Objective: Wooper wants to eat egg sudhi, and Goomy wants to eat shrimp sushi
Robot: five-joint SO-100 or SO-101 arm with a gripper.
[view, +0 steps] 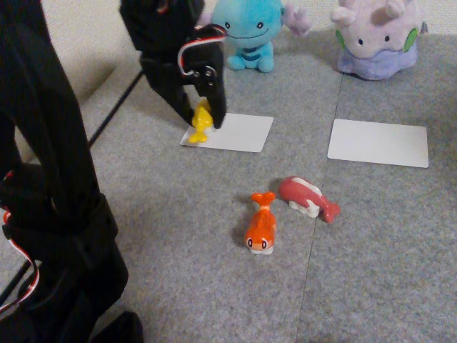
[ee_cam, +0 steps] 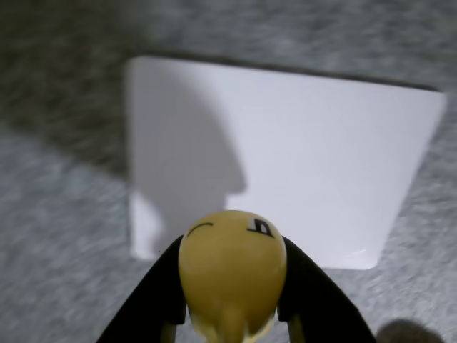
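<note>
Looming black at nine o'clock in the fixed view is the arm, and its gripper [view: 205,120] is clamped on the egg sudhi [view: 202,122], which hangs tail-down touching the left edge of a white card [view: 239,133]. Wooper [view: 252,32] sits beyond that card at twelve o'clock; Goomy [view: 375,39] is at two o'clock, behind a second white card [view: 378,143]. At centre, the shrimp sushi [view: 260,227] lies just beside a red-pink toy [view: 308,198] on grey carpet [view: 371,279].

Wrist view now: the egg sudhi [ee_cam: 232,268] sits at six o'clock, squeezed between both black fingers [ee_cam: 153,300], above the white card [ee_cam: 321,157].
</note>
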